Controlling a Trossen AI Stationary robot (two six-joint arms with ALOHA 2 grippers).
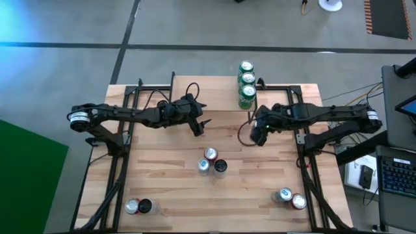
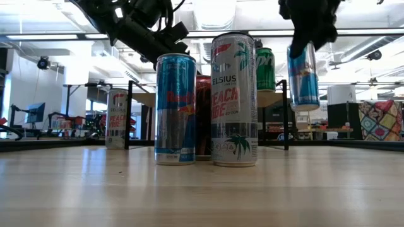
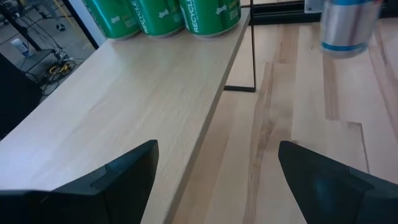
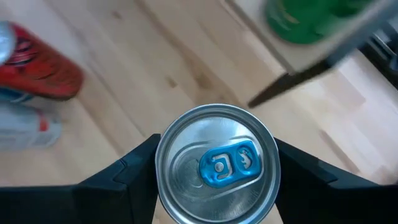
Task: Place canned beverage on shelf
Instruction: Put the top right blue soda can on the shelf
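Right gripper (image 4: pixel 214 171) is clamped on a blue can (image 2: pixel 303 75) mid-carry toward the shelf (image 3: pixel 124 93) at the tabletop's back edge, so next it needs setting beside the green cans (image 1: pixel 246 84); left gripper (image 3: pixel 214 171) hangs open.

Two dark jointed arms with white end rings and black cables.

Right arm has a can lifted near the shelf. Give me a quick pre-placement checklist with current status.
1. Right gripper holds the blue can, jaws on both sides: ok.
2. Can off the table, upright: ok.
3. Free space on the shelf beside the three green cans: ok.
4. Left gripper open, empty, over the shelf's bare part: not ok if the can goes there.
5. Can bottom above shelf height: not yet.
6. Can cluster at table centre clear of the path: ok.
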